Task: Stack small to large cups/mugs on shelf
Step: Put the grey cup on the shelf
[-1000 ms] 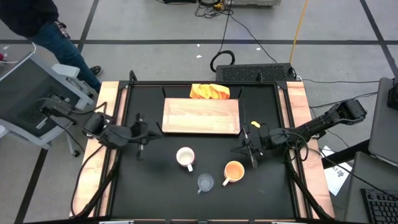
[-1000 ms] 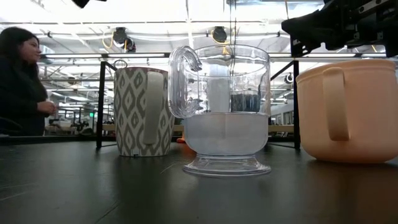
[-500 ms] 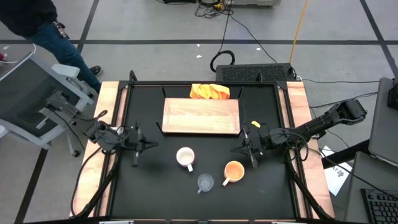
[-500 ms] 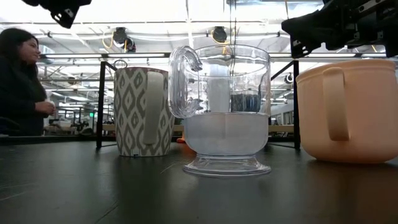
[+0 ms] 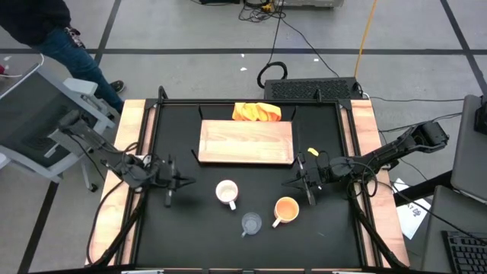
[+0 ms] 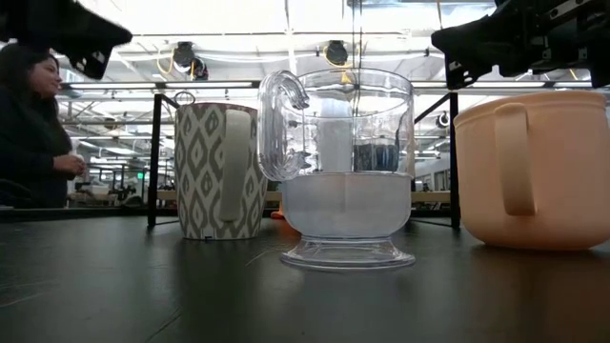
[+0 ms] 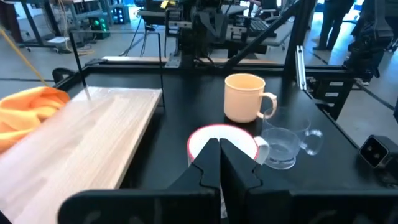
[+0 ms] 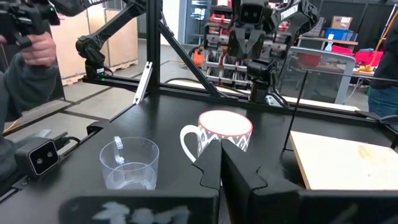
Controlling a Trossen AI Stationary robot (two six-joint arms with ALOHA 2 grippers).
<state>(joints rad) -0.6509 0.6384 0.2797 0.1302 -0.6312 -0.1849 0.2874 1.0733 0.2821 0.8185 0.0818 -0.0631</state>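
Light-wood shelf (image 5: pixel 246 141): flat at the table's (image 5: pixel 198 243) far-middle, nothing standing on it.
Orange cloth (image 5: pixel 256 112): bunched just past the shelf's far edge.
White mug (image 5: pixel 226 191): on the table, near of the shelf, patterned outside, handle toward the near edge.
Orange-yellow mug (image 5: pixel 286 208): right of the white mug.
Clear glass cup (image 5: pixel 251 223): nearest the near edge, between the mugs.
Left gripper (image 5: pixel 173 183): fingers together, left of the white mug, holding nothing.
Right gripper (image 5: pixel 302 181): fingers together, just beyond the orange-yellow mug, empty.
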